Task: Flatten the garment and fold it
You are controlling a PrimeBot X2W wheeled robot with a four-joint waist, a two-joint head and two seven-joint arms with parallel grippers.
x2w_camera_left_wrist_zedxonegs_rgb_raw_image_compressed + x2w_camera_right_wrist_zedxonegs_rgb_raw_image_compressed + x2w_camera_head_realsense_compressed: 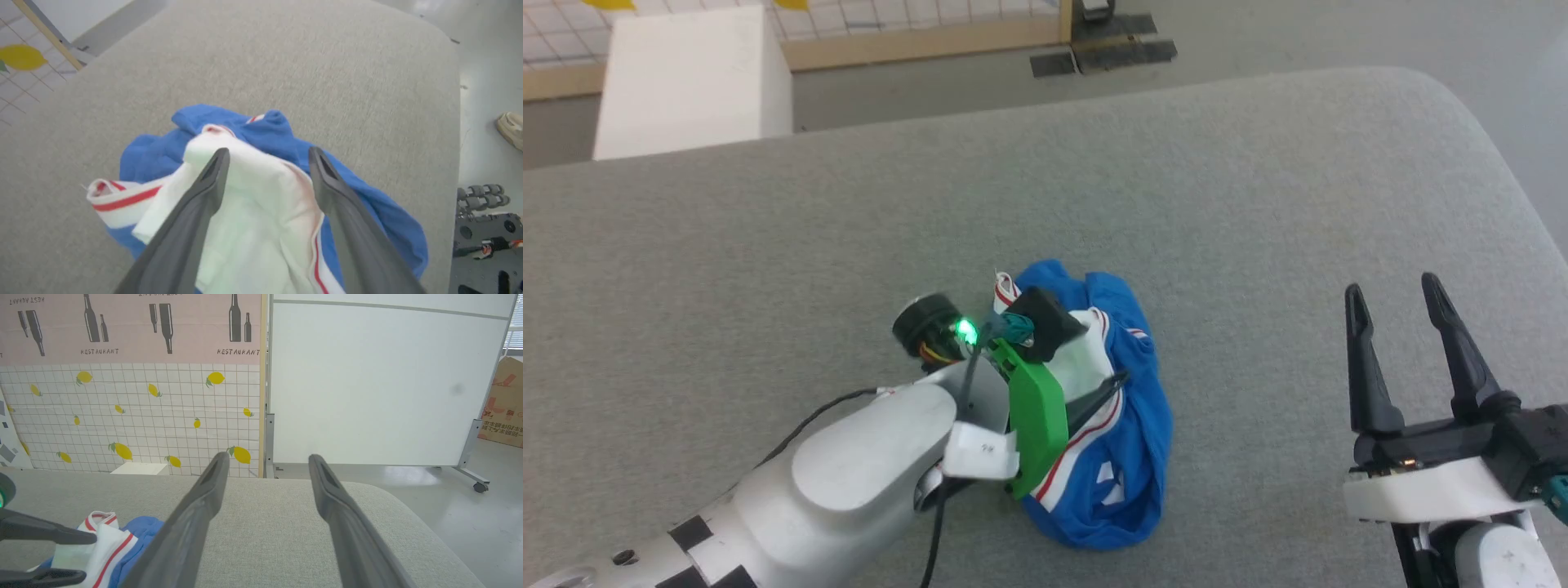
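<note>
The garment (1127,457), a blue shirt with white sleeves and red trim stripes, lies crumpled in a heap near the middle of the grey padded table (1094,180). My left gripper (268,152) hovers right over the heap, open, its fingers straddling a white sleeve fold (261,204) without closing on it. In the head view the left wrist covers part of the heap. My right gripper (1392,284) stands open well to the right of the garment, above bare table, nothing between its fingers. In the right wrist view the garment (139,531) and the left gripper's fingers (49,535) show at the lower left.
A white box (694,82) stands on the floor beyond the table's far left edge. The table's rounded corner (1445,90) is at the far right. A shoe (510,126) is on the floor past the table. A white partition (380,384) stands behind.
</note>
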